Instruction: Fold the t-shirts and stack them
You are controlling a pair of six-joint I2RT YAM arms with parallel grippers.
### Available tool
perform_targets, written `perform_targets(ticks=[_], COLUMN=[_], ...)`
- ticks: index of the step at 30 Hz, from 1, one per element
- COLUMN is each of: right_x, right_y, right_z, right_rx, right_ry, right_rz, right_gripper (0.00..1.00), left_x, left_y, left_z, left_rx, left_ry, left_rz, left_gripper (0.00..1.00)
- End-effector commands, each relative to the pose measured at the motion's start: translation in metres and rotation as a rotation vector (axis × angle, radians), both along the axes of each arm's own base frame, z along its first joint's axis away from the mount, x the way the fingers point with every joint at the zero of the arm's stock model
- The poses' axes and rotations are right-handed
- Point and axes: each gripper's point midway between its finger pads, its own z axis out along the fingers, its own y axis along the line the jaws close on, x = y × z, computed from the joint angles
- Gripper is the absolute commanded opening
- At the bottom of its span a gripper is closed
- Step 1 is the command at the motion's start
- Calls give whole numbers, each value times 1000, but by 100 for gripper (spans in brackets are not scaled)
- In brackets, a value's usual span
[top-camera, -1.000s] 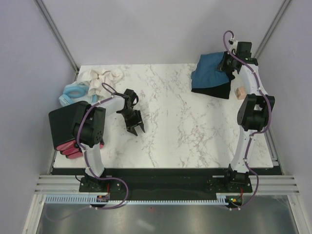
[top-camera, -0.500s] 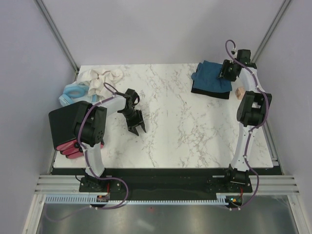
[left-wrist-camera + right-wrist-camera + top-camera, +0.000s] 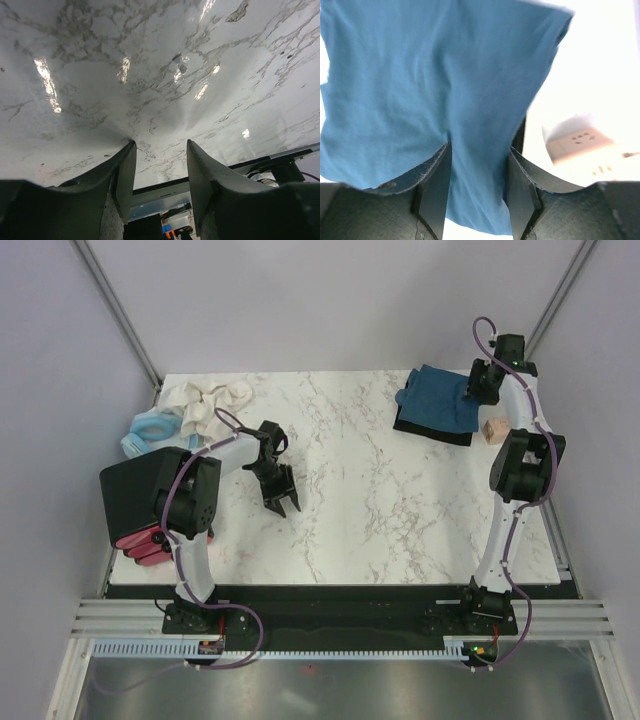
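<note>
R tool (image 3: 480, 147) jaws apart over teal t-shirt (image 3: 420, 75) (atop black t-shirt (image 3: 432, 430)), L tool (image 3: 160, 144) wide, over marble table (image 3: 150, 60)

Top camera overlooks the whole table (image 3: 380, 520); wrist cameras sit close above marble and teal shirt (image 3: 420, 75).

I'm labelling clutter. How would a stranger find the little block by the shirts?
Look to the marble table's far right corner, where the teal-blue t-shirt lies on the black t-shirt. Just right of that pile, beside the right arm, sits the block: small, pale tan and hard-edged, unlike the soft dark cloth.
</note>
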Motion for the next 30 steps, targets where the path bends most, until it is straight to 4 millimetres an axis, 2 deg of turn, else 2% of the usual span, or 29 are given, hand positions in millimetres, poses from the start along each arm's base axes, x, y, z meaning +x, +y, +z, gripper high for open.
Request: perform_targets(ticks=[1, 7, 9, 10, 11, 13, 14, 15, 16, 19, 20, 23, 26, 28, 29, 30], right_x=[7, 7, 4, 3, 2, 8, 9, 11, 14, 20, 23, 21, 17, 11, 9, 9], right_y=[-11, -28, -30, -27, -23, -1, 5, 15, 18, 23, 20, 18, 19, 15, 14, 11], right_z=[73, 101, 113, 118, 133, 143, 151, 149, 147, 108, 84, 40, 11, 1, -11, -12], right_rx=[-32, -112, -129, -118, -97, -6, 17, 44, 39, 35, 29, 26, 1, -43, -58, -73], right_ry=[-135, -186, -205, -217, -255, -316, -343, -348, -353, -274, -228, -138, -68, -18, 15, 23], right_rz=[-44, -109, -113, -104, -100, -32, -17, -4, -2, -13, -31, -54, -75, -114, -134, -150], right_gripper=[53, 52, 48, 43, 36, 23, 5, 0, 0, 0, 0, 0, 0, 0, 0, 0], left_x=[13, 15, 13, 12, 10, 7, 6, 5, 5, 5, 5, 7, 8, 6, 4, 4], left_y=[-10, -13, -11, -11, -10, -9, -8, -8, -8, -9, -9, -10, -11, -11, -11, -11], left_z=[2, 8, 8, 7, 5, 3, 2, 1, 1, 1, 2, 8, 10, 10, 10, 10], left_rx=[-38, -55, -51, -49, -45, -42, -40, -40, -41, -45, -47, -56, -62, -65, -64, -61], left_ry=[-47, -59, -57, -57, -50, -41, -36, -35, -33, -36, -37, -58, -63, -55, -53, -53], left_rz=[-50, -51, -51, -52, -52, -55, -55, -55, -53, -58, -59, -67, -67, -63, -63, -62], left_gripper=[52, 52, 52, 52, 52, 51, 51, 51, 51, 51, 51, 51, 51, 51, 51, 51])
